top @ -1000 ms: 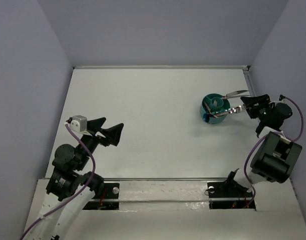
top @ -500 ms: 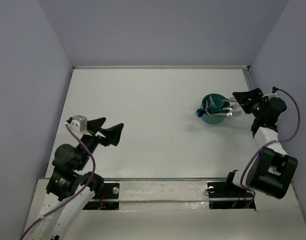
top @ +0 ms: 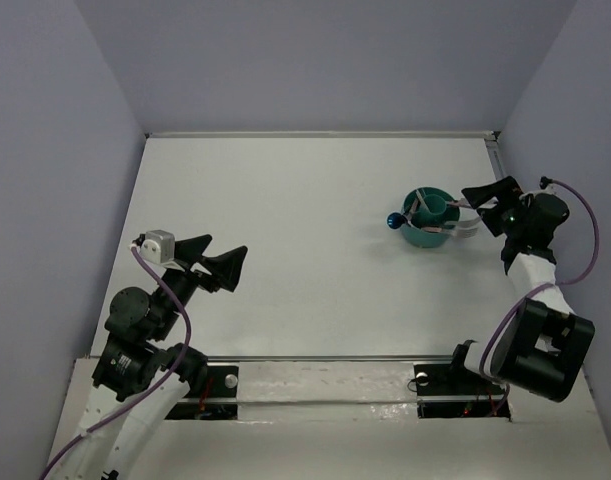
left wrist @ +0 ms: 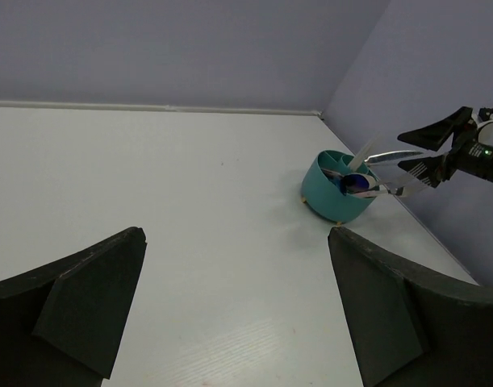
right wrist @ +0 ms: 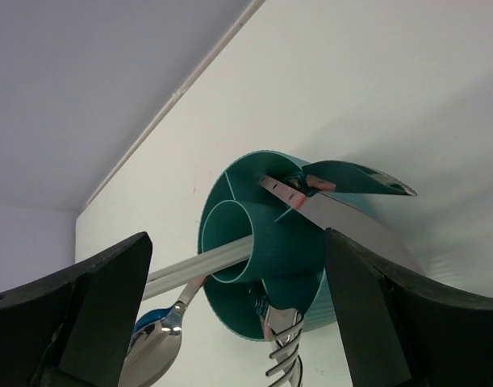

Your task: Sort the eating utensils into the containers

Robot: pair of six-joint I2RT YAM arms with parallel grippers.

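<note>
Spread by the bench's right edge, the right fingers (right wrist: 93, 322) are perhaps risking snagging the leaning utensils (right wrist: 343, 230) and toppling the teal cup (top: 425, 233).

This is a robot lab's test cell. A bare white table (top: 305, 260) is boxed in by plain lavender walls (top: 45, 150): one left of the left claw (top: 228, 245), one beyond both claws, and one right of the right claw (top: 475, 207). Behind the claws, two black arms (top: 145, 330) are bolted side by side at a metal rail (top: 325, 358) on the table's near edge. Purple cables (top: 595, 232) loop off them. Just left of the right claw stands a teal cup (top: 430, 235) of utensils.
</note>
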